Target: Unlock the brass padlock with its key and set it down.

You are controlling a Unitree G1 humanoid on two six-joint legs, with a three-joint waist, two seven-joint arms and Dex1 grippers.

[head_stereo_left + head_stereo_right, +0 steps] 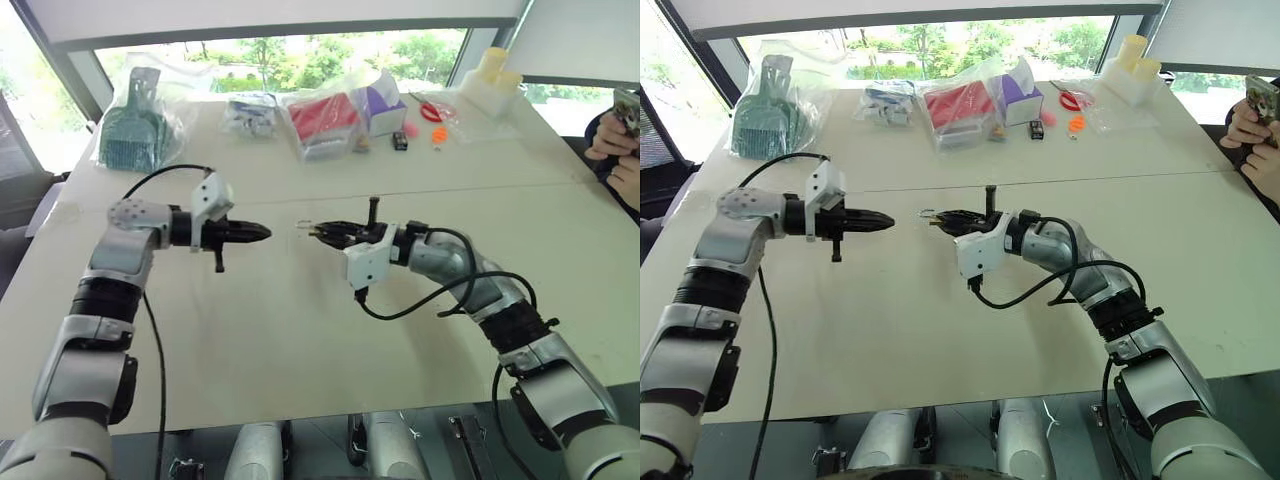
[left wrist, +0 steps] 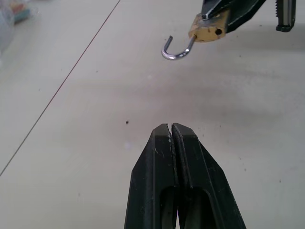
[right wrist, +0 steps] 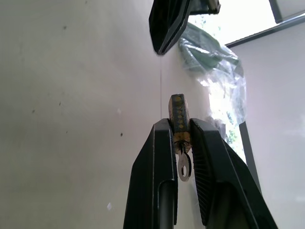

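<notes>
The brass padlock (image 3: 179, 116) is pinched by its body between the two fingers of the right gripper (image 1: 318, 231), held in the air above the table (image 1: 300, 340), with its key (image 3: 184, 168) still in the keyhole and hanging back between the fingers. Its thin silver shackle (image 2: 174, 49) hangs swung open like a hook, so the lock looks undone and only the setting down seems left. I judge it light, hard and smooth: a small slippery thing best held across its flat brass sides, never by the shackle or the key, which would let it swivel. Just across from the padlock, the left gripper (image 1: 256, 233) points at it with its fingers pressed together on nothing. The table below the padlock is pale, flat and bare, a fair landing place. Well beyond the padlock lie plastic bags (image 1: 330, 120), a green brush (image 1: 127, 135) and small trinkets (image 1: 420, 132) under the windows (image 1: 300, 50). A person's hands (image 1: 615, 150) show at the table's far right.
</notes>
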